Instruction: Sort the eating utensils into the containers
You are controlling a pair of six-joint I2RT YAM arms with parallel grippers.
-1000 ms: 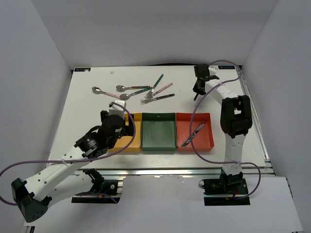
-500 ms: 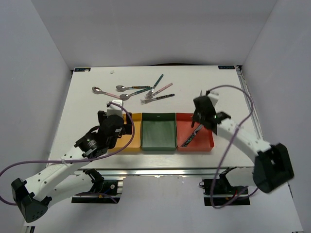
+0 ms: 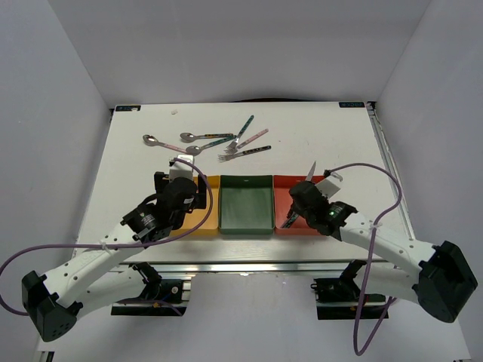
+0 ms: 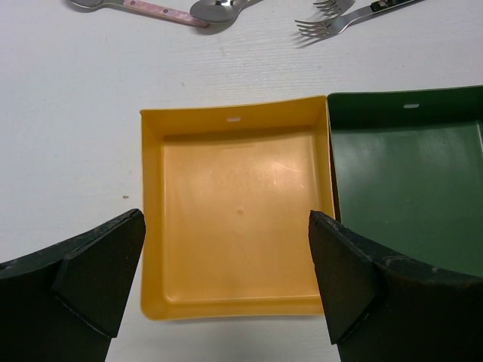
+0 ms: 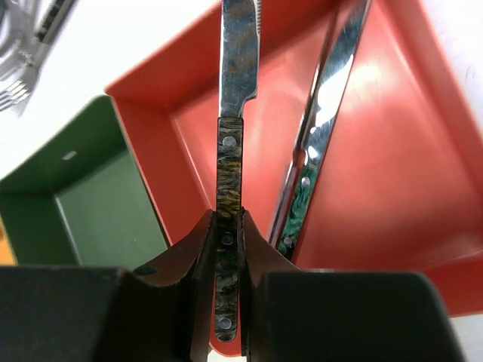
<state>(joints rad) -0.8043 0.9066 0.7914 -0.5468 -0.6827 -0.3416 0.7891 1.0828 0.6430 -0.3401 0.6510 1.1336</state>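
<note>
The knife (image 5: 230,136) is pinched by its patterned handle in the right claw (image 5: 226,230), its blade reaching ahead over the red tray (image 5: 392,188). A second knife (image 5: 324,113) lies in that tray just right of the claw, and the green tray (image 5: 98,196) sits to the left. If it is let go here, the blade may catch the far wall and tip onto the worktop (image 5: 113,45); its height above the tray is hard to judge. The left claw (image 4: 226,275) hangs wide and empty over the yellow tray (image 4: 153,226).
</note>
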